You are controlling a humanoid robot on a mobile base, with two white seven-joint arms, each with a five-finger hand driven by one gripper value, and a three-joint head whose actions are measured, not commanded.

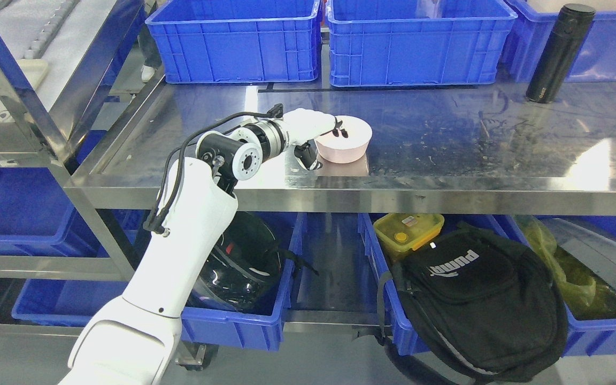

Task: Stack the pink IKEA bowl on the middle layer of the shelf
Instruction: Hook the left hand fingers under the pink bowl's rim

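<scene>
Left hand (318, 136), arm entering from lower left, open around pink bowl's (346, 141) near-left rim: dark fingertips hooked over the edge, thumb low beside the outer wall. Bowl upright, mouth facing up, round so no long axis, sitting center frame on steel shelf (447, 160) near front edge. Blue bins (233, 43) along top, black flask (559, 53) upper right. Backpack (479, 305) lower right in bin below.

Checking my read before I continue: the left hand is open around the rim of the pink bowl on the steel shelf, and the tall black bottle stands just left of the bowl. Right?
Not quite. The head view shows the tall black cylindrical bottle standing far to the right of the round pink bowl, near the blue crates at the back. The rest holds: the left hand is open around the bowl's rim on the steel shelf.
</scene>
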